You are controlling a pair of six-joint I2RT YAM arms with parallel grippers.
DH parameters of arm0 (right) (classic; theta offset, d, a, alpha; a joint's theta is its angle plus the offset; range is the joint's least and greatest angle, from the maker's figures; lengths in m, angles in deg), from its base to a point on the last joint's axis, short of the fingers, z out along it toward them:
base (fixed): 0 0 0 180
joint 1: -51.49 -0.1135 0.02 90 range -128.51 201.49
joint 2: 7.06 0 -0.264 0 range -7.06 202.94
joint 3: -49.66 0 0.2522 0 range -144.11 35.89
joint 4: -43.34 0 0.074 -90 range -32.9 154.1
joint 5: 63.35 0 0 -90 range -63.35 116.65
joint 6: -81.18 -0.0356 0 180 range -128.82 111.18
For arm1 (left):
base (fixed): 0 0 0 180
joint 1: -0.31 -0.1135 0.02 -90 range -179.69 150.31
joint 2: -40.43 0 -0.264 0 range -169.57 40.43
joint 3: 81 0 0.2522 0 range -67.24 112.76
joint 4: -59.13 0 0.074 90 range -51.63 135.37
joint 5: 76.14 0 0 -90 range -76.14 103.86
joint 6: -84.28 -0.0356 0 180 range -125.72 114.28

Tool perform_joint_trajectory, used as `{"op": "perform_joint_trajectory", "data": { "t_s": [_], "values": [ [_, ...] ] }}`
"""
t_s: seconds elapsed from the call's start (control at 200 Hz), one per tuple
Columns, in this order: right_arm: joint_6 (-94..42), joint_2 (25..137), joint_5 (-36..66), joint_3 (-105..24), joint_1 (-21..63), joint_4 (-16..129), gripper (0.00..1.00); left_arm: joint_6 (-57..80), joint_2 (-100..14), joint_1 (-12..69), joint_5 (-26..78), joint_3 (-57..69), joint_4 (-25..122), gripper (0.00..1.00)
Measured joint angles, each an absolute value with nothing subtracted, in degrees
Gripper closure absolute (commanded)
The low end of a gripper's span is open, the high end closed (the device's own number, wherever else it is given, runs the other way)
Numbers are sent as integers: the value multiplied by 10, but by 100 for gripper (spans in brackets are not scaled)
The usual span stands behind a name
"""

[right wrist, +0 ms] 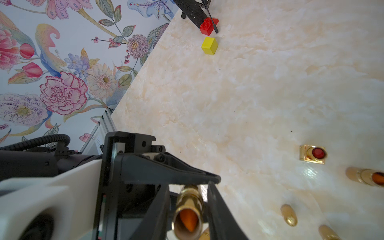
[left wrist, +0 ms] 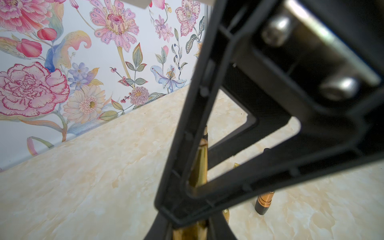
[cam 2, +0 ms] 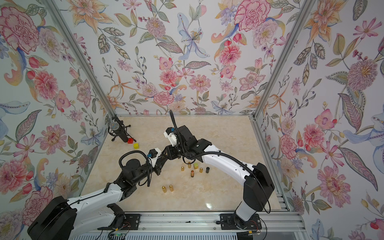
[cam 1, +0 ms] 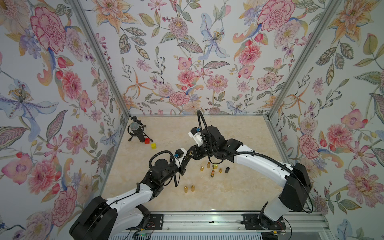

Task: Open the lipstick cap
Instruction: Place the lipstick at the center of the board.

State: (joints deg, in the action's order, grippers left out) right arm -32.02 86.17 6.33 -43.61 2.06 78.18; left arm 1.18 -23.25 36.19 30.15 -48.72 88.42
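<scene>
gold lipstick [right wrist: 188,209], count one, is held in the air above the middle of the table [cam 1: 239,187], its open end showing an orange stick. left gripper [cam 1: 188,155] pinches the tube. right gripper [right wrist: 188,187] has one jaw on each side of the open end; whether they touch it cannot be told. standing on the table: five rounded gold pieces [cam 1: 201,168], two of them [cam 1: 185,189] paired apart from the rest; one square gold case [cam 1: 214,166]; one dark-based tube [cam 1: 212,173]; one black cylinder [cam 1: 227,170]. far left corner: one red block [cam 1: 147,140], one yellow block [cam 1: 153,145], one microphone [cam 1: 135,127].
</scene>
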Motion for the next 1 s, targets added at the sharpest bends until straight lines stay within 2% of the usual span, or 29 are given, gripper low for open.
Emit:
{"op": "perform_joint_trajectory", "data": {
  "t_s": [0.165,0.24,0.38,0.455,0.565,0.64,0.69,0.996],
  "values": [
    [-320,862,63,-436,21,782,71,12,-229,362,301,-487,879,93],
    [-320,862,65,-436,21,782,80,12,-227,362,301,-487,878,93],
    [-316,862,66,-436,22,782,81,11,-224,362,301,-487,873,91],
    [-316,862,66,-436,22,782,83,11,-222,362,301,-487,870,79],
    [-316,862,69,-436,22,778,83,6,-220,362,300,-487,865,33],
    [-315,862,77,-436,22,778,83,6,-217,362,299,-487,862,12],
    [-316,862,84,-436,23,778,83,2,-213,362,297,-487,857,2],
    [-283,872,187,-435,24,778,82,22,-162,361,250,-487,784,1]
  ]
}}
